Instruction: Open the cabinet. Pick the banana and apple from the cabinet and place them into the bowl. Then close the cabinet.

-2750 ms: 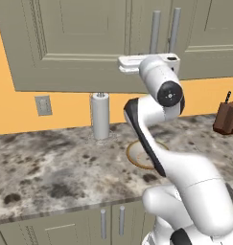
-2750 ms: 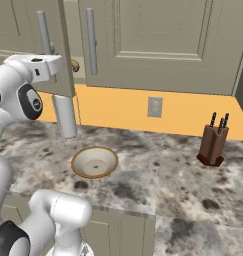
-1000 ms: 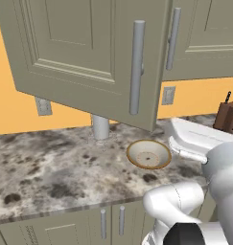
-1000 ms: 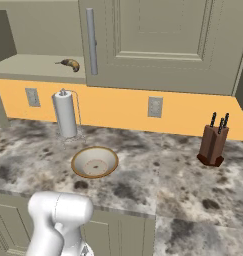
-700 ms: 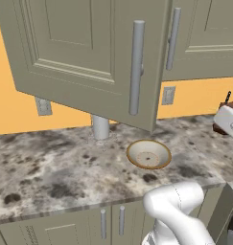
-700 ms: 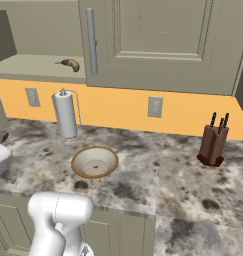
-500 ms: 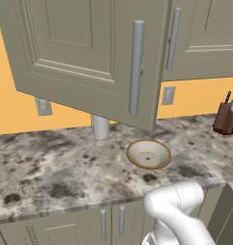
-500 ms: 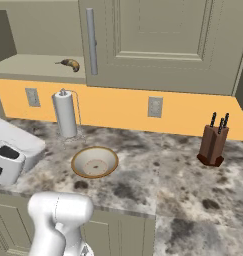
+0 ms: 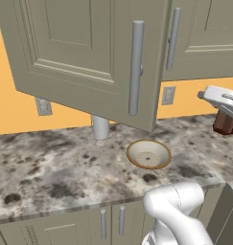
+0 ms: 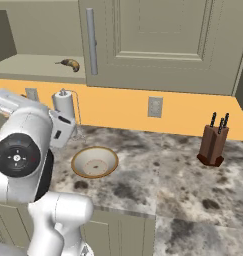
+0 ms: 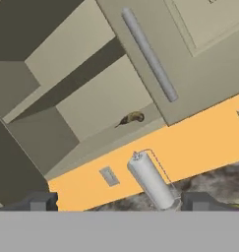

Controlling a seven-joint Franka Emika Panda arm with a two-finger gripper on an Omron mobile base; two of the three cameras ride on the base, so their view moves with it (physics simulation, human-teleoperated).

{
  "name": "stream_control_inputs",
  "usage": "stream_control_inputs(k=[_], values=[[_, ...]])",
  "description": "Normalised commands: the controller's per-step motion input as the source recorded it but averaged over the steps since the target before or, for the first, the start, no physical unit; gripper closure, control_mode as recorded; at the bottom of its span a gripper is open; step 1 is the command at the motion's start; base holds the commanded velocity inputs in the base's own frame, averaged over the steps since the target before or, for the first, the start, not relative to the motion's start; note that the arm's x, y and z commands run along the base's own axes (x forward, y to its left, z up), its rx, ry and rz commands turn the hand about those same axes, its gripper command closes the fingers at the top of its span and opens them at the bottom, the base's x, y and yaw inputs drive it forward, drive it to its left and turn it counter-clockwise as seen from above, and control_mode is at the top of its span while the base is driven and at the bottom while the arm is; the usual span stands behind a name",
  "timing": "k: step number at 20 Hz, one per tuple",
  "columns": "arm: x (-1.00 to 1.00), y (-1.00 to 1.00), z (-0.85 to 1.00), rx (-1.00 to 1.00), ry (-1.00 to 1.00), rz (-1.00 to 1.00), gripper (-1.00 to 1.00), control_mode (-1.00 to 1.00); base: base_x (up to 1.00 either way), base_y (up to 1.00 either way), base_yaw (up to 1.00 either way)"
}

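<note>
In the left base view, the cabinet (image 9: pixel 89 52) is seen with its left door swung wide open toward the camera, so the inside is blocked from this side; the bowl (image 9: pixel 148 154) is sat on the speckled grey countertop (image 9: pixel 46 167) just below the door's lower corner, and a knife block (image 9: pixel 224 122) is partly hidden at the far right. From the right base view the open shelf is exposed, and the banana (image 10: pixel 69 63) can be made out lying on it near the door's handle, with a paper towel roll (image 10: pixel 63 107) standing below against the orange wall (image 10: pixel 128 107). In the hand view, which is rolled over, the gripper (image 11: pixel 118 202) is spread fully with nothing gripped, and it's pointed up at the shelf with the banana well off from its fingertips (image 11: pixel 40 202). No apple can be made out tbh.
</note>
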Motion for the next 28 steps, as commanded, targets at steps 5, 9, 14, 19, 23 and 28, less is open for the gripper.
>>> stream_control_inputs(k=[5, 9, 14, 19, 23, 28], values=[[0.86, 0.77, -0.27, 0.00, 0.11, 0.22, -1.00, -1.00, 0.00, 0.00, 0.00], [0.57, 0.76, -0.18, 0.00, 0.14, 0.32, -1.00, -1.00, 0.00, 0.00, 0.00], [0.11, 0.52, -0.07, 0.00, 0.06, 0.41, -1.00, -1.00, 0.00, 0.00, 0.00], [-0.16, 0.82, 0.00, -0.02, -0.01, 0.35, -1.00, -1.00, 0.00, 0.00, 0.00], [0.01, 1.00, -0.11, -0.04, 0.00, 0.23, -1.00, -1.00, 0.00, 0.00, 0.00], [0.08, 0.85, -0.25, -0.02, 0.00, 0.13, -1.00, -1.00, 0.00, 0.00, 0.00]])
